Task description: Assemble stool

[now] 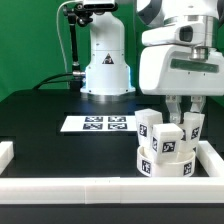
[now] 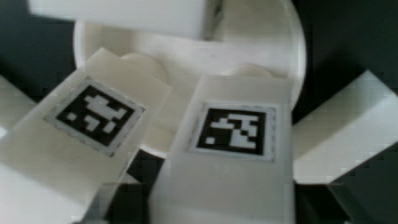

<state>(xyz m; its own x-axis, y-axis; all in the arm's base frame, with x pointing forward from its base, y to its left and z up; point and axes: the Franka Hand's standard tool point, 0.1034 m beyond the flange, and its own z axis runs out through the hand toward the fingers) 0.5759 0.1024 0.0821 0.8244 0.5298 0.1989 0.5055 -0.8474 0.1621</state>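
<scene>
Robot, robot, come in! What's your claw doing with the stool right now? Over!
Claw down at a stool leg, open or shut unclear. Legs standing on round seat. Marker board behind, not in the way.

Two cams: one fixed wide, one on wrist

Exterior cam sits low at the near table edge, facing the arm base at the far side; wrist cam looks close down on seat (image 1: 165, 162) (image 2: 187, 70) and legs (image 1: 167, 140) (image 2: 222, 150), shared by both

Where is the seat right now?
In the exterior view, the seat lies low at the right, in the rails' corner, with legs standing on it, under the gripper.
</scene>
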